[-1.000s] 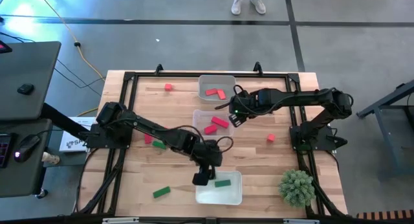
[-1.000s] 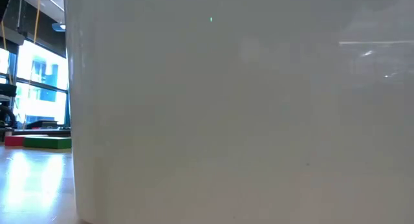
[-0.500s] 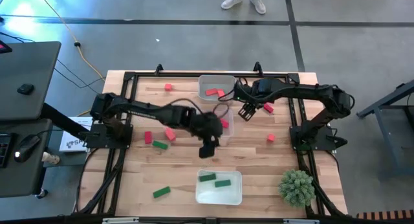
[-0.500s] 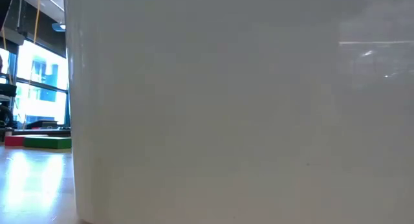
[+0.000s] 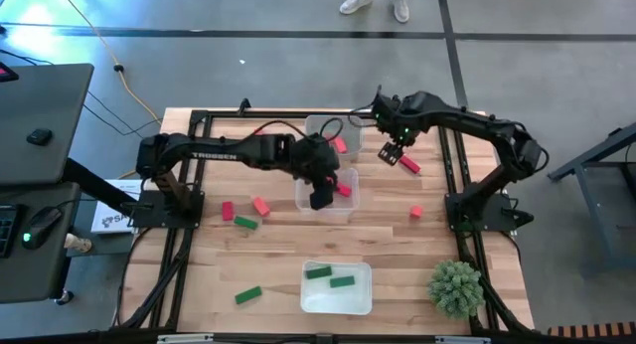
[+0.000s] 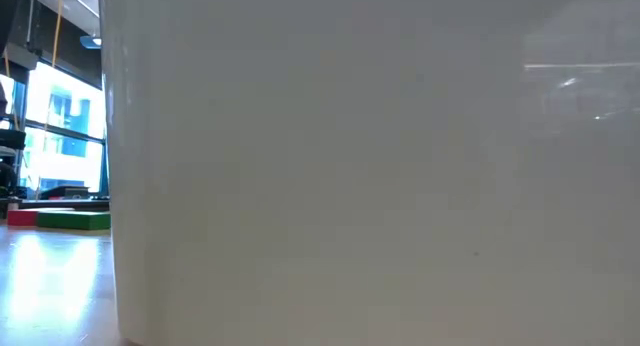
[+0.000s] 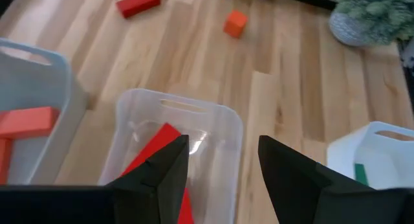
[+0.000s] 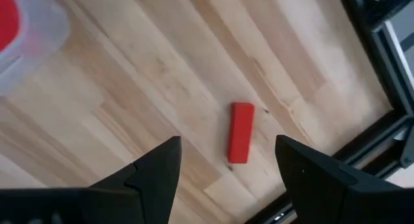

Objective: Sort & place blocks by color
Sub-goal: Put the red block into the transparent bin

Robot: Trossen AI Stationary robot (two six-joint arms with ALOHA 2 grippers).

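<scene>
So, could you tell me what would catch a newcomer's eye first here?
Probably the left gripper, open and empty above the clear plastic middle tray with deep red blocks. Next, the right gripper, open over a lone deep red bar on the wooden table. The low view is blocked by the side of a white bin.

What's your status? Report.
Left gripper open, empty, over middle tray. Right gripper open above red bar. Nothing blocking it.
</scene>
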